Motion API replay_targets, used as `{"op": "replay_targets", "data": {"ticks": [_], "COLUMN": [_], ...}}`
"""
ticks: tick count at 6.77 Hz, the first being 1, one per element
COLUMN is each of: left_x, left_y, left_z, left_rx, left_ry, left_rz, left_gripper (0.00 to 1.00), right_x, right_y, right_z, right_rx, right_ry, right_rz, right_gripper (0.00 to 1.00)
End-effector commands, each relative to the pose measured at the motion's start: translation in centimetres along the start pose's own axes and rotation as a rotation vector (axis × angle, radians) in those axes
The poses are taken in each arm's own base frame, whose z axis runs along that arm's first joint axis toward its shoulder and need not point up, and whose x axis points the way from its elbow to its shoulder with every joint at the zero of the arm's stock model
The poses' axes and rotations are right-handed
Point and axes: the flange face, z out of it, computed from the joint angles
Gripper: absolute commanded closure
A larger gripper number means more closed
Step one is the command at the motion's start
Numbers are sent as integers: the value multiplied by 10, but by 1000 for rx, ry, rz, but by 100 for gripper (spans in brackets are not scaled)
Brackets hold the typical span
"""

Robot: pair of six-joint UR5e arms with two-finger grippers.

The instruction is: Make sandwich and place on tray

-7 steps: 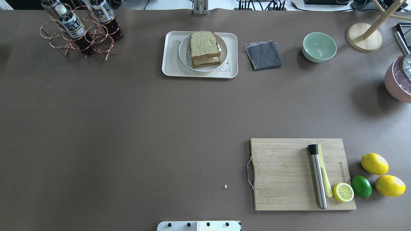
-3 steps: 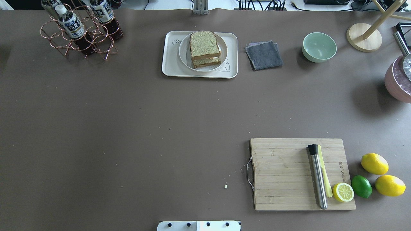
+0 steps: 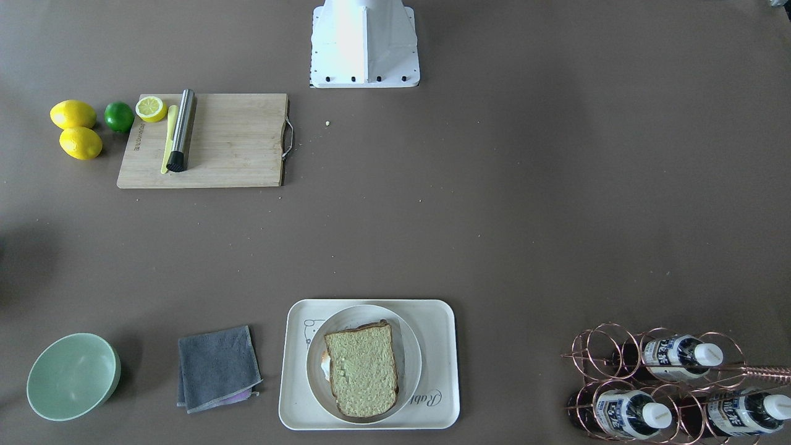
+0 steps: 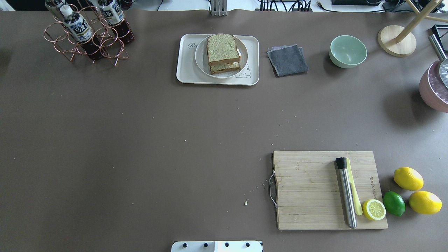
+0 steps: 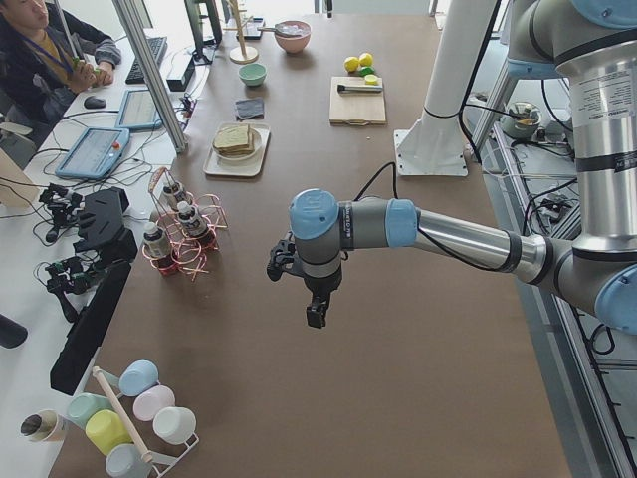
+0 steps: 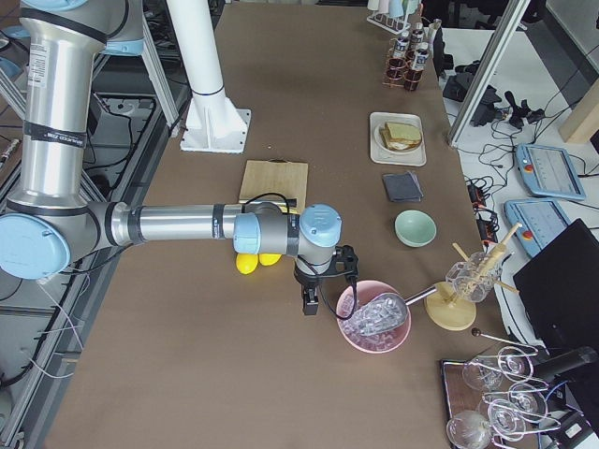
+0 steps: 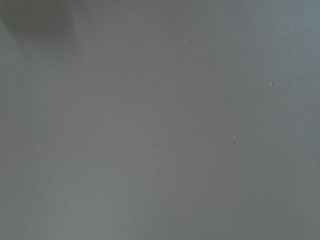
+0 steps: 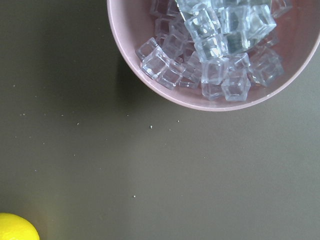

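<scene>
The left claw [image 5: 313,317] and right claw [image 6: 310,305] hang above the tabletop [image 4: 140,140] holding nothing; how wide they stand I cannot tell. The sandwich [image 4: 224,52] sits on a plate [image 4: 200,59] in the tray [image 4: 183,71]. The pink bowl [image 8: 131,35], cut off by the wrist view's edge, holds ice cubes [image 8: 215,45].

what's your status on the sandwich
Far from tray: left pincer, right pincer, open or shut unclear. Stacked sandwich on plate, plate on tray. Nothing blocking.
</scene>
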Motion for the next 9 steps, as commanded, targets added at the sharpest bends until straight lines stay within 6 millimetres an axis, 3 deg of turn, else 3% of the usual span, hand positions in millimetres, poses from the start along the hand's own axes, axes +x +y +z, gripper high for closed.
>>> {"op": "replay_targets", "data": {"ticks": [1,9], "left_x": [0,2], "left_y": [0,-1], "left_z": [0,2], "left_rx": [1,-2], "left_ry": [0,0], "left_rz": [2,-19], "left_gripper": [2,2], "right_x": [2,2], "right_y": [2,4], "right_z": [1,0], "right_rx": [-3,-1], "right_ry": [0,-1], "right_rz": [5,7], "right_gripper": [0,0]}}
